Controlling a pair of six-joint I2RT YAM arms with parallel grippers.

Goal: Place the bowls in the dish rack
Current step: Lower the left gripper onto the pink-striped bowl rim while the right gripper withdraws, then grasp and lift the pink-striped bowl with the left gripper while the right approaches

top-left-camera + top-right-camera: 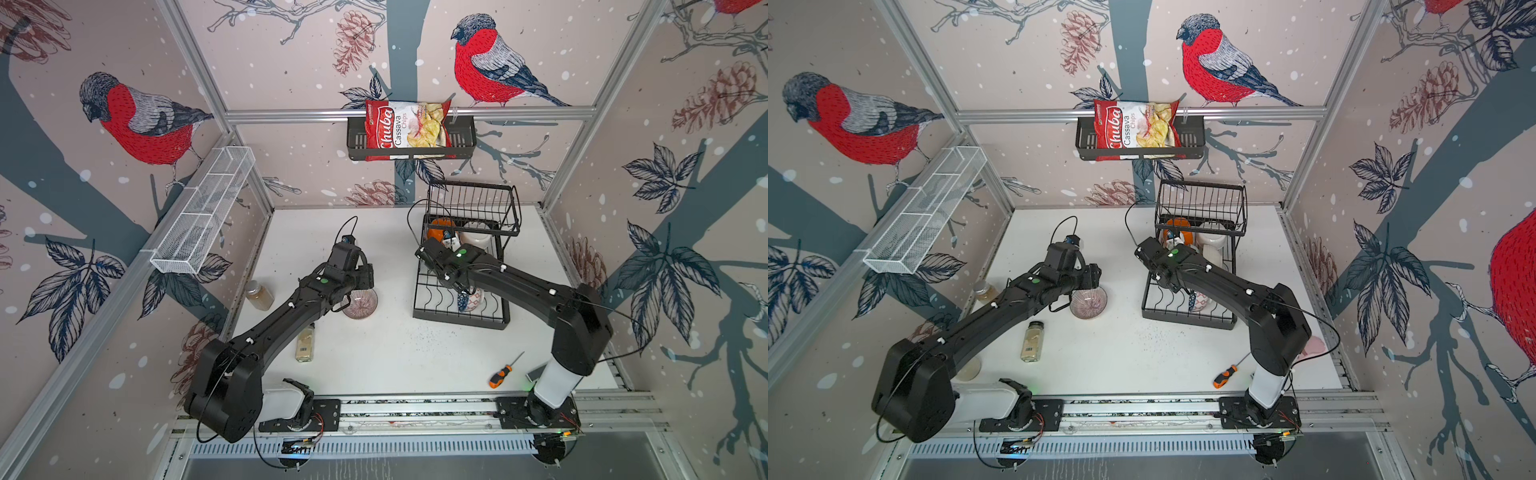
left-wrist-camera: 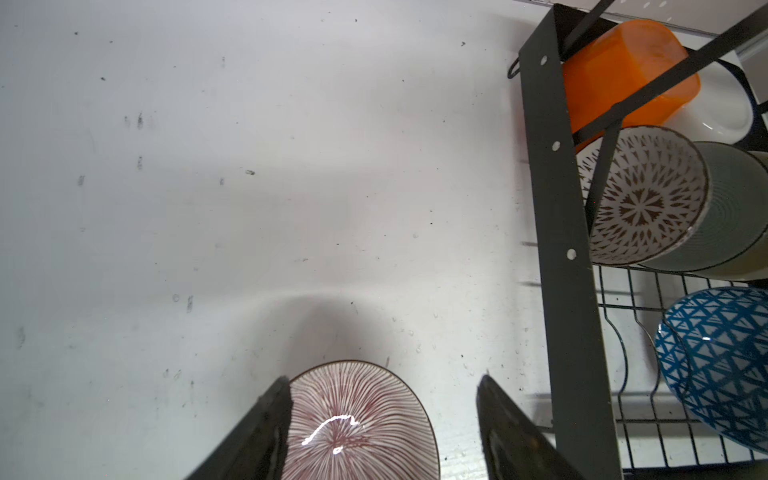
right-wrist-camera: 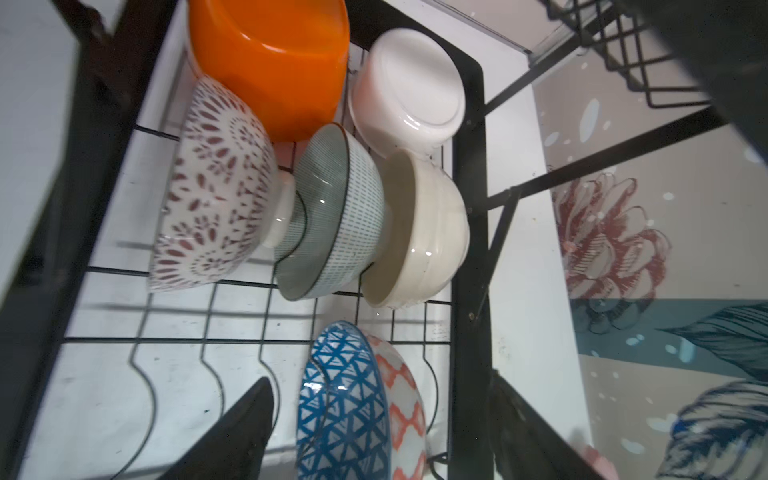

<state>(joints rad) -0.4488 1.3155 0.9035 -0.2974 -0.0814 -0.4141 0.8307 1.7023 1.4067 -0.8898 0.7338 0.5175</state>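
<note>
A white, speckled table [image 1: 395, 357] is enclosed by walls [image 1: 124, 83] papered with red-breasted birds, pine cones and leaves, and framed in aluminium bars. A white mesh tray [image 1: 203, 212] and a black shelf basket [image 1: 461, 141] are hung on the walls. A jar [image 1: 258, 295], a spice jar [image 1: 305, 343] and a screwdriver [image 1: 500, 374] are scattered on the table.

The dish rack [image 1: 461, 321] is set on the right half of the table. Its lower tier is loaded with an orange bowl [image 3: 270, 62], a white bowl [image 3: 409, 87], a flowered bowl [image 3: 212, 187], a grey-green bowl [image 3: 332, 216], a cream bowl [image 3: 419, 232], a blue bowl [image 3: 340, 407] and a red-and-white bowl [image 3: 403, 399], all tipped on edge.

The left gripper [image 2: 385, 379] is held wide open over a striped bowl [image 1: 360, 305] lying on the table beside the rack. One finger [image 2: 266, 428] is seen at the bowl's rim and the other is kept clear, so nothing is gripped.

The right gripper [image 3: 380, 378] is spread wide around the blue and red-and-white bowls, with neither touched.

"Chuba Cassava Chips" can be read on the red-and-white bag [image 1: 405, 129] in the shelf basket.
</note>
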